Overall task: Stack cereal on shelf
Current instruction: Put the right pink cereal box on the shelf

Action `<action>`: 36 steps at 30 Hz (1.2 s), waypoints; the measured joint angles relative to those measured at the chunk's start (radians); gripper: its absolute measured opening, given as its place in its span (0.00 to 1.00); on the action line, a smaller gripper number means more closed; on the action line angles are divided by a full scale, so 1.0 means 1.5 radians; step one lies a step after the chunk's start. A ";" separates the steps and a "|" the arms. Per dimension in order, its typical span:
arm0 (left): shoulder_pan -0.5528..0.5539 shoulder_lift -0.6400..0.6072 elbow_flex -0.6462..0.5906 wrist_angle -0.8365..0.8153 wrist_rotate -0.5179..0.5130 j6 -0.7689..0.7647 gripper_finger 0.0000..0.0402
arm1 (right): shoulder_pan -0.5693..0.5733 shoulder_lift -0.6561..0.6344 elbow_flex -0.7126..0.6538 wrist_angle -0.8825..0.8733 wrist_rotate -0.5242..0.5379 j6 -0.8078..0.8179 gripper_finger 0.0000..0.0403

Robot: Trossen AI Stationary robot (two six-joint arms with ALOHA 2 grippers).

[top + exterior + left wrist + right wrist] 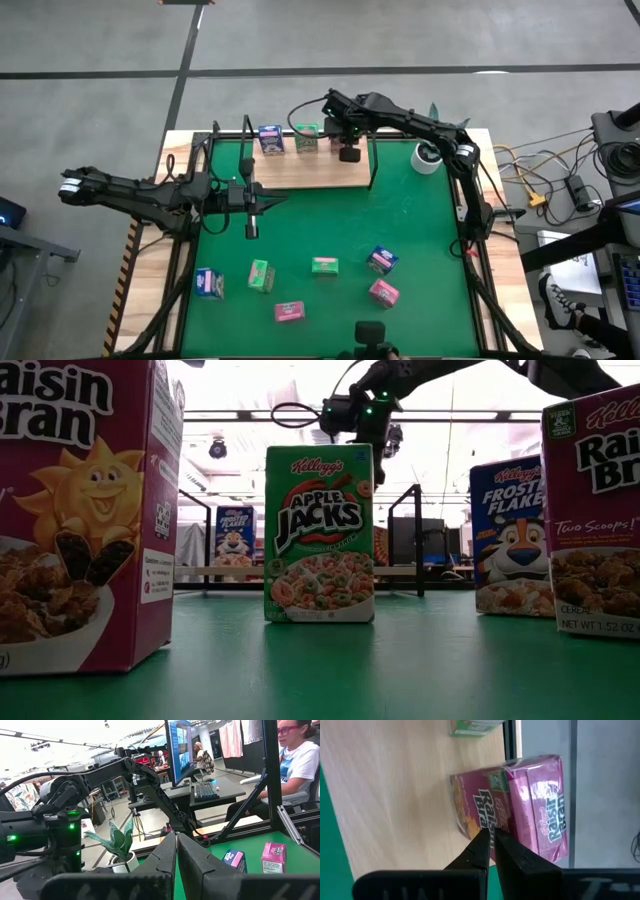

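Note:
The shelf (310, 168), a light-wood board with black rod uprights, lies at the mat's far side. On it stand a blue cereal box (270, 138), a green one (307, 137) and a pink one (530, 805). My right gripper (490, 834) is shut and slants down over the board, its tips in front of the pink box. Several more cereal boxes stand on the green mat near the front, among them a green one (320, 532) and a blue one (508, 535). My left gripper (252, 230) waits shut above the mat's left part. My right gripper's shut fingertips (482, 840) show against the pink box's printed front face (480, 812), slanting down from the near side. Whether they touch it cannot be told. The box stands on the board by its far edge.
A white pot with a plant (428, 156) stands right of the shelf. Black frame rods (375, 160) rise at the board's corners. A camera (370, 335) sits at the mat's near edge. A person (300, 755) sits at a desk beyond the table.

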 joint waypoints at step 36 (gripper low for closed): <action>0.000 0.000 0.000 -0.003 0.000 0.015 0.00 | -0.039 -0.005 0.005 0.134 -0.121 0.029 0.03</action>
